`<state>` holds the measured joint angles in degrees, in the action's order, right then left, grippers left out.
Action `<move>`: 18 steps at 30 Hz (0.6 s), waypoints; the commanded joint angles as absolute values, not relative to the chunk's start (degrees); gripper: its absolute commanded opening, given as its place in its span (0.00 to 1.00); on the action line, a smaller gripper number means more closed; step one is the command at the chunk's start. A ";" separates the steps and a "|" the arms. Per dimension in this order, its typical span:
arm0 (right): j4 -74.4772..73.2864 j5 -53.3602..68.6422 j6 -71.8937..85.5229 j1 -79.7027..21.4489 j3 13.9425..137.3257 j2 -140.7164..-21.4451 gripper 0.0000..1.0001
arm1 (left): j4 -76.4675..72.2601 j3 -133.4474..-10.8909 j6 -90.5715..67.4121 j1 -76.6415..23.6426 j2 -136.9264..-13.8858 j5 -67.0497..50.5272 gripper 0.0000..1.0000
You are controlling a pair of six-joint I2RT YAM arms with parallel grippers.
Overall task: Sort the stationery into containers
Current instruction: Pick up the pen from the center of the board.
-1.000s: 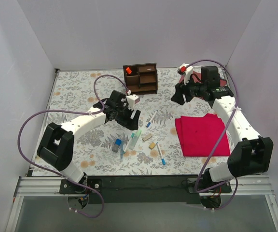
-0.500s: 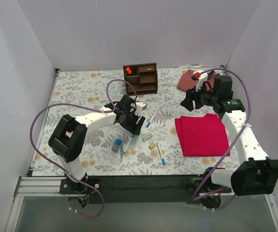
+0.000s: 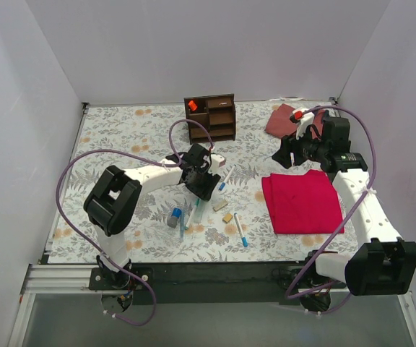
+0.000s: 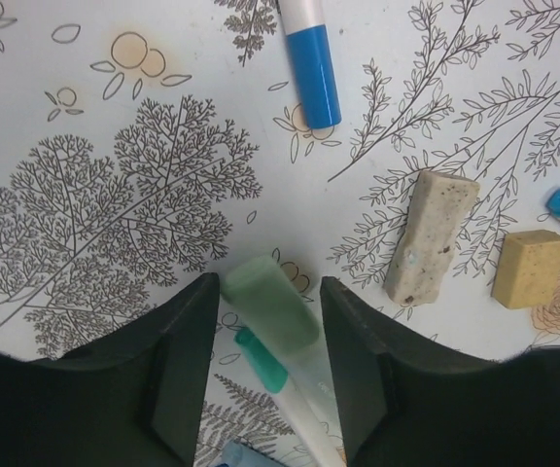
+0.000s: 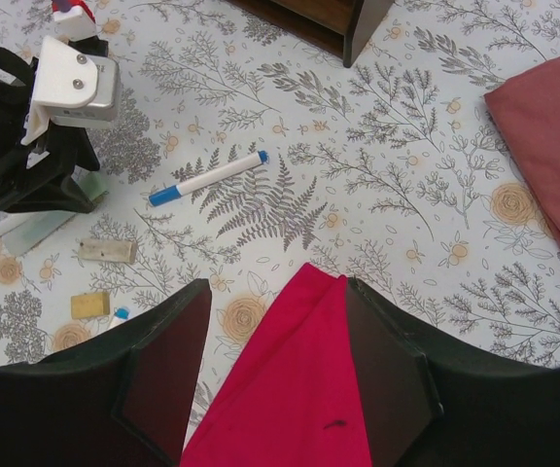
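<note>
— While the left end effector (image 4: pixel 270 292) sits low over the desk (image 4: pixel 115 146), are its fingers apart?
— Apart, one each side of the green-capped marker (image 4: pixel 272 309) lying there. The organiser (image 3: pixel 211 117) stands well behind.
— And the right end effector (image 5: pixel 278 287)?
— Spread wide above the red cloth (image 5: pixel 290 389).

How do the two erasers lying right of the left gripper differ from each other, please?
The speckled eraser is long and pale grey-beige; the plain eraser is short, blocky and yellower. The speckled eraser lies nearer the left gripper; the plain eraser sits farther out. Both lie flat on the table, untouched.
</note>
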<state>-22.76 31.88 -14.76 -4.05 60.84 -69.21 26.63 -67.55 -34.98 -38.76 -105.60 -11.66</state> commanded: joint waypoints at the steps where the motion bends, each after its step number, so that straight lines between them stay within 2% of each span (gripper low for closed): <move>1: -20.22 32.87 -14.06 -3.52 59.85 -66.97 0.66 | 26.37 -68.82 -33.58 -39.11 -106.78 -11.42 0.40; 2: -20.21 32.87 -14.06 -3.43 59.51 -66.89 0.66 | 26.54 -68.91 -33.40 -39.29 -107.05 -11.60 0.36; 5: -20.21 32.61 -14.33 -3.34 59.24 -66.45 0.66 | 26.81 -68.73 -33.40 -40.16 -107.14 -11.78 0.34; 6: -20.21 32.52 -14.33 -3.25 59.15 -66.18 0.66 | 26.98 -68.64 -33.31 -40.51 -107.23 -11.78 0.27; 8: -20.21 32.52 -14.85 -3.16 59.06 -65.74 0.66 | 27.16 -68.29 -33.31 -41.22 -107.23 -11.51 0.21; 10: -20.30 31.99 -15.12 -3.08 58.80 -65.31 0.66 | 27.33 -67.77 -33.22 -41.75 -107.23 -11.51 0.04; 11: -20.30 31.91 -15.29 -2.90 58.71 -65.22 0.66 | 27.42 -67.85 -33.14 -41.75 -107.14 -11.51 0.00; 14: -20.48 31.55 -15.38 -2.55 58.62 -64.69 0.66 | 28.03 -69.25 -31.83 -41.75 -106.09 -10.46 0.00; 18: -21.44 30.76 -16.43 -2.02 59.59 -64.51 0.66 | 32.33 -78.54 -29.97 -41.49 -105.20 -9.14 0.00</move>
